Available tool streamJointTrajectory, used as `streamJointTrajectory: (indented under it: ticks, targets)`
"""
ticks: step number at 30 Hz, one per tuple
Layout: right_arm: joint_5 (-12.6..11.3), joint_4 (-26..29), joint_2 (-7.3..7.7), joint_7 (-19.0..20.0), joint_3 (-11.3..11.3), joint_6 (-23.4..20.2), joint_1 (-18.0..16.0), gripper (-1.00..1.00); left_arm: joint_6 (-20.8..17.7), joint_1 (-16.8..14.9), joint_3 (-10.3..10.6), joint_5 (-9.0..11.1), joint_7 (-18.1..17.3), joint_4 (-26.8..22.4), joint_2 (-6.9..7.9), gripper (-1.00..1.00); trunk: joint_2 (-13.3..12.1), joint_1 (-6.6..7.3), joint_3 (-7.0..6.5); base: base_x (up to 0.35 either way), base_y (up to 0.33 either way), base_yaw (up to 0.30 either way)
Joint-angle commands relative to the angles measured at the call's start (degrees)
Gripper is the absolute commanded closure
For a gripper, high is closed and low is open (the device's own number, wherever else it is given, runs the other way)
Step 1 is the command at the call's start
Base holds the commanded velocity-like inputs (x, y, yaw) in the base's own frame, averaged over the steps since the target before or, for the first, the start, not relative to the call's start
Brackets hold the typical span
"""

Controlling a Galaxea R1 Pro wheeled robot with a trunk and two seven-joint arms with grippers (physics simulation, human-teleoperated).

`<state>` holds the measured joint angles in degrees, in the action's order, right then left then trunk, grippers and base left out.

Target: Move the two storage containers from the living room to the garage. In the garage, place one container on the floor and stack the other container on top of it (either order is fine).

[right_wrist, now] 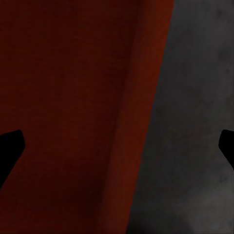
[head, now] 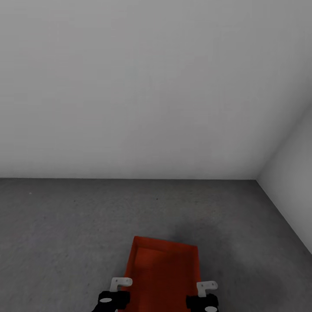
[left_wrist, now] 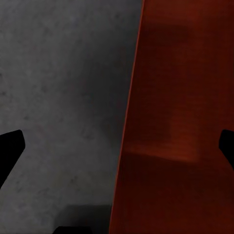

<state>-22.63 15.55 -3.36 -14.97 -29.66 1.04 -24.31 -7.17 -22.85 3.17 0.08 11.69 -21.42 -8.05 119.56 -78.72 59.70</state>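
Note:
One orange-red storage container [head: 162, 268] is low in the head view, over the dark grey garage floor [head: 65, 225], long side pointing away from me. My left gripper [head: 115, 297] is at its near left wall and my right gripper [head: 203, 299] at its near right wall. In the left wrist view the gripper [left_wrist: 117, 146] is open, its black fingers wide apart astride the container's [left_wrist: 180, 122] wall. The right gripper [right_wrist: 117, 146] is open the same way over the other wall [right_wrist: 73, 97]. Whether the bin rests on the concrete I cannot tell.
A plain white wall [head: 130, 86] stands ahead, meeting the floor about halfway down the head view. A second white wall [head: 294, 173] closes the right side, forming a corner at far right. Mottled concrete [left_wrist: 58, 73] spreads left and ahead of the container.

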Motion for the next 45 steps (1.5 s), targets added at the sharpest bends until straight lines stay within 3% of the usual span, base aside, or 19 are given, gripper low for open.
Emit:
streamJointTrajectory:
  ticks: [1,24,45]
  targets:
    - [-0.55,0.01,0.02,-0.32,-0.49,0.11,-0.04,-1.00,-0.39,0.00,0.31,0.01,0.35,-0.12,0.02,-1.00,0.02,0.01,0.04,0.000,0.000,0.000]
    - [-0.57,0.01,0.11,-0.33,-0.49,0.11,-0.04,-1.00,-0.39,0.00,0.37,0.01,0.31,-0.14,-0.03,-1.00,0.02,0.01,0.04,0.000,0.000,0.000]
    - [-0.57,0.01,0.00,-0.32,-0.49,0.11,-0.04,-1.00,-1.54,0.00,0.43,0.02,0.26,-0.12,-0.03,-1.00,-8.41,4.62,-3.73,0.000,0.000,0.000]
